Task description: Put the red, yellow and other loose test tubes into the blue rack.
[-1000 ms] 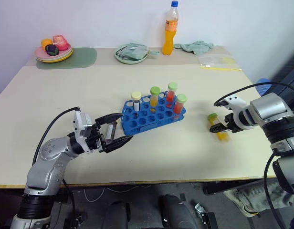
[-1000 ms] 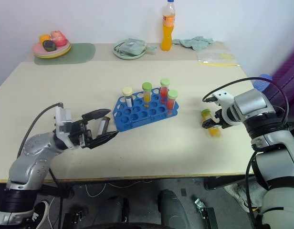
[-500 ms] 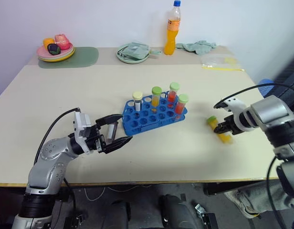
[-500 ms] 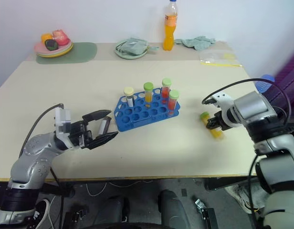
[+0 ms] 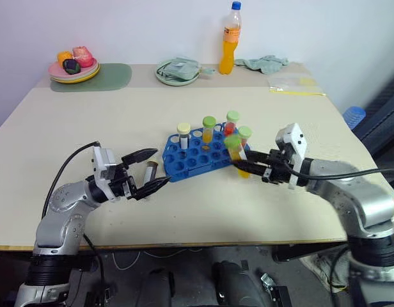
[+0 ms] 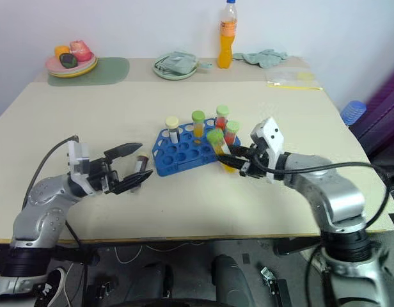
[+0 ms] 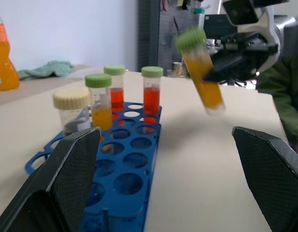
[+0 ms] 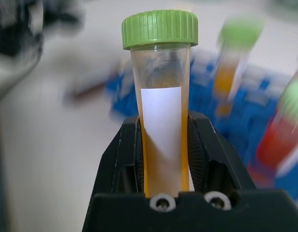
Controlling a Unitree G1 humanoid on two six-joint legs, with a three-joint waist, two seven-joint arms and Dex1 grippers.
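Beige, matte tabletop (image 5: 88,128) under a white wall carries a perforated blue rack (image 5: 196,157) at its middle, where the right end effector (image 5: 248,167) clamps a green-capped yellow tube (image 5: 236,154) just above the rack's right end, the left end effector (image 5: 149,171) gaping wide beside it.

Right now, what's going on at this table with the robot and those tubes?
The robot is loading test tubes into the blue rack in the middle of the table. Its right gripper is shut on a green-capped tube of yellow liquid, held tilted in the air by the rack's near right end. Four capped tubes stand in the rack. The left gripper waits open at the rack's left end, holding nothing.
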